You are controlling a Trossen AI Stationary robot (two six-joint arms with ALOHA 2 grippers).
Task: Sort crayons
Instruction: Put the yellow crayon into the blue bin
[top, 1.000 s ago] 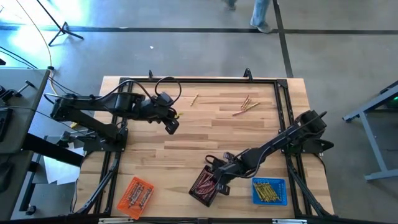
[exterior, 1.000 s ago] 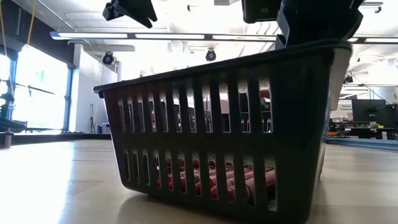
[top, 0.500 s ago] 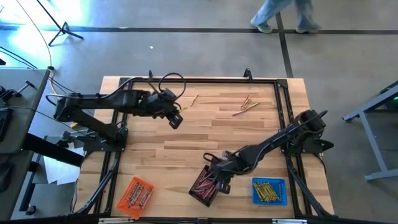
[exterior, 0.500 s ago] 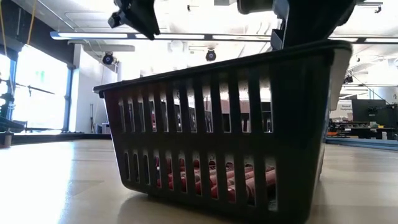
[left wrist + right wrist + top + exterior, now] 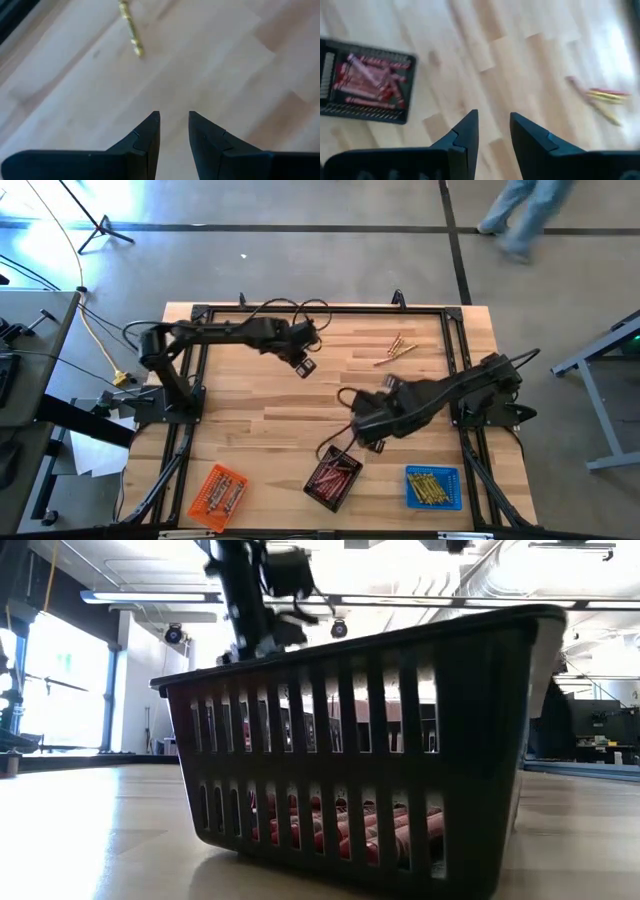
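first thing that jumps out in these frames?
Three small trays line the table's near edge: an orange tray, a black tray full of red crayons, and a blue tray holding yellow ones. A few loose crayons lie at the far side, and the left gripper hovers near a lone yellow crayon.

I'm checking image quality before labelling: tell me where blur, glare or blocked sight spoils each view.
Right wrist view: smeared, so the loose crayons streak. Low view: the black tray fills the frame, backlit by bright ceiling lights. High view: blue-white glare at the far-left floor. Left wrist view: sharp fingers, with a slightly soft yellow crayon.
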